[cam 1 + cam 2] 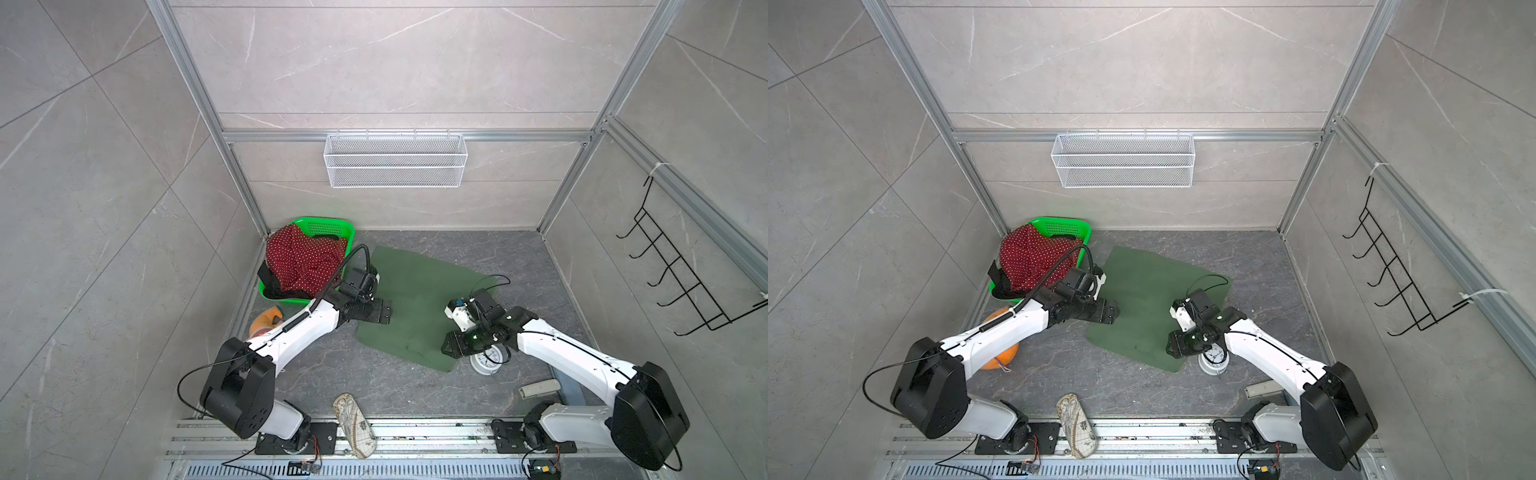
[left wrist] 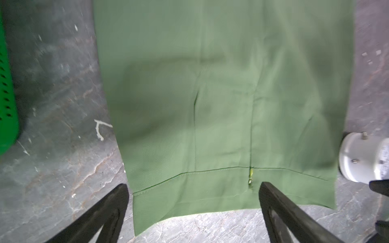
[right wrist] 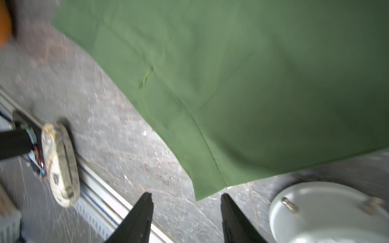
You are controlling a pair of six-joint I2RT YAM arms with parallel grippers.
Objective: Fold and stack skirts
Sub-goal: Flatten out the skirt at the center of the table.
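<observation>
The dark green skirt (image 1: 415, 303) (image 1: 1150, 303) lies spread flat on the dark stone table. My left gripper (image 1: 384, 311) (image 1: 1113, 311) hovers over its left edge. In the left wrist view that gripper (image 2: 193, 185) is open wide, with the skirt's (image 2: 210, 94) waistband below the gap and nothing held. My right gripper (image 1: 449, 345) (image 1: 1173, 345) sits at the skirt's near right corner. In the right wrist view it (image 3: 186, 194) is open and empty, the skirt's (image 3: 252, 84) corner just beyond the fingertips. The red polka-dot skirt (image 1: 303, 262) is heaped in the basket over the black skirt (image 1: 266, 276).
A bright green basket (image 1: 328, 226) stands at the back left. An orange plush toy (image 1: 266, 320) lies under the left arm. A white alarm clock (image 1: 488, 359) touches the skirt's right corner. A patterned pouch (image 1: 355, 424) lies at the front rail. A wire basket (image 1: 395, 160) hangs on the back wall.
</observation>
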